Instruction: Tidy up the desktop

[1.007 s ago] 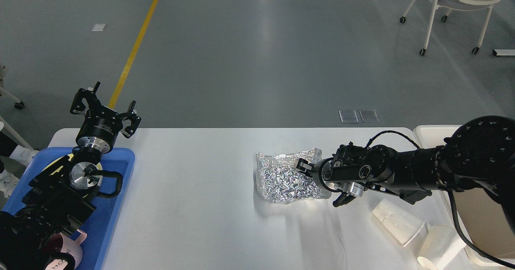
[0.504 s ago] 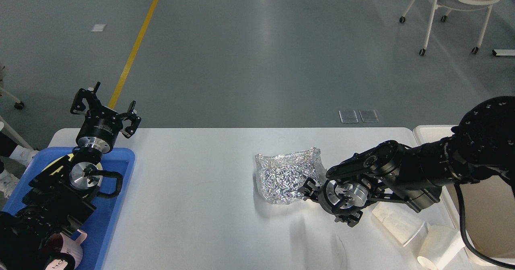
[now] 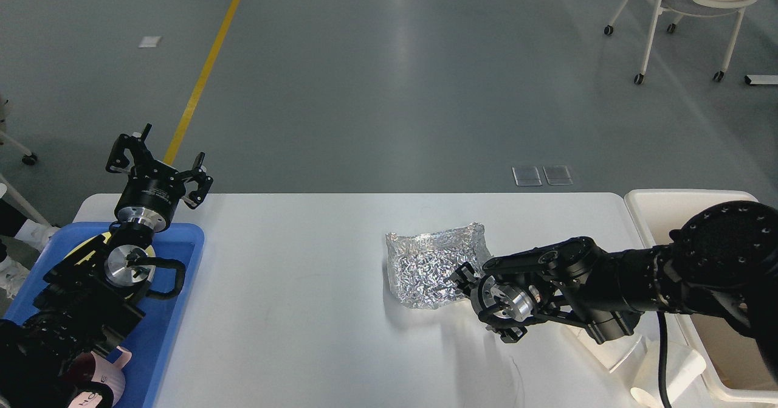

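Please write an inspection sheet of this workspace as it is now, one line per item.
Surface: white desktop, mostly bare in the middle.
Job's things: crumpled foil lies right of centre on the desktop.
Clutter: two white cups lie tipped near the right front; blue tray at the left edge holds a pink mug; cream bin stands at the right end.
End effectors: left end effector open, raised over the tray's far end, holding nothing; right end effector at the foil's right edge, fingers too dark to tell.
Cables: black cable hangs from the right arm over the cups.
Surroundings: grey floor with a yellow line; wheeled chair far right.
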Available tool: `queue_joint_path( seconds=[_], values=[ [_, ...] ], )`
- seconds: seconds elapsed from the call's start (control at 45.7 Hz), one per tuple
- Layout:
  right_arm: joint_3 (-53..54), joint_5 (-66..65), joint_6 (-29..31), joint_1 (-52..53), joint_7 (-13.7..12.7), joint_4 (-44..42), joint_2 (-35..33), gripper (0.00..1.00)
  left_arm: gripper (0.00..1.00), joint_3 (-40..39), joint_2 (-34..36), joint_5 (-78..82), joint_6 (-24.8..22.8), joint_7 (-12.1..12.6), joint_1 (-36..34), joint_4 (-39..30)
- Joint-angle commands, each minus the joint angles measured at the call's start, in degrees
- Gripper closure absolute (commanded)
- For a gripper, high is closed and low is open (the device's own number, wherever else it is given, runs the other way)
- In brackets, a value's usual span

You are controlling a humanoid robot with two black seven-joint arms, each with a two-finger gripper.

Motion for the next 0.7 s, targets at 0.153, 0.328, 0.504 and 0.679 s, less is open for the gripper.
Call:
queue_joint_path(
  seconds=[0.153,0.328,0.504,0.679],
  values=[
    [0.3,-0.2,-0.7,-2.8,0.1,-3.2,2.2,0.98,0.01,0.0,0.0,0.0,0.0,0.0,0.0,0.0],
    [0.4,-0.1,-1.1,-3.7,0.1,-4.6,3.4,1.0,0.01,0.0,0.0,0.1,0.0,0.0,0.0,0.0],
    [0.4,-0.1,-1.1,-2.9,0.1,-4.1,3.4,1.0,0.01,0.0,0.0,0.0,0.0,0.0,0.0,0.0],
    [0.1,-1.7,-0.5,-0.2,0.1,-0.1,1.0,1.0,0.01,0.0,0.0,0.0,0.0,0.0,0.0,0.0]
  ],
)
